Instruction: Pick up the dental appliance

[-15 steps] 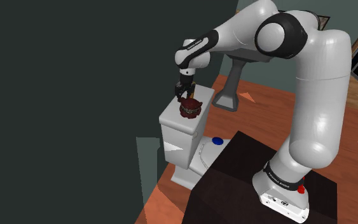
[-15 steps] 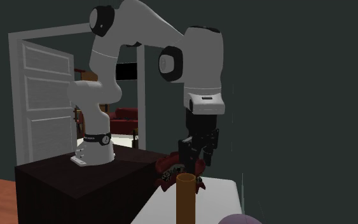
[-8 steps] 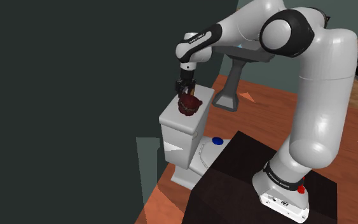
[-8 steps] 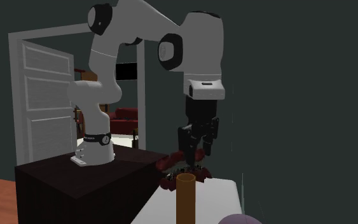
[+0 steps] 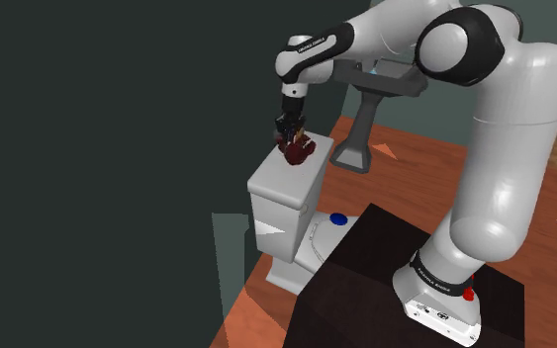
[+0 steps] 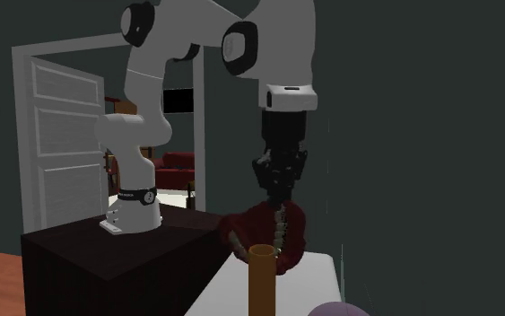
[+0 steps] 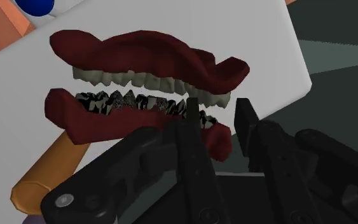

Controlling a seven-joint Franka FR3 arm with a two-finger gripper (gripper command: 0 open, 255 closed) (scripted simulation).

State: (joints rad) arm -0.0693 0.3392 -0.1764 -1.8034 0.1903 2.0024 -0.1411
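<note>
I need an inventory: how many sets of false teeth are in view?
1. The dark red denture with off-white teeth is clasped in the black gripper, above the white toilet tank. Another could be hidden behind the arm.

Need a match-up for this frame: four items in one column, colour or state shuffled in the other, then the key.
Items
1. dental appliance
2. cylinder
3. door
4. stand

Colour or state
a. white, panelled
b. dark box
c. clasped in the tool
d. brown, upright

Pairs: 1-c, 2-d, 3-a, 4-b
</note>
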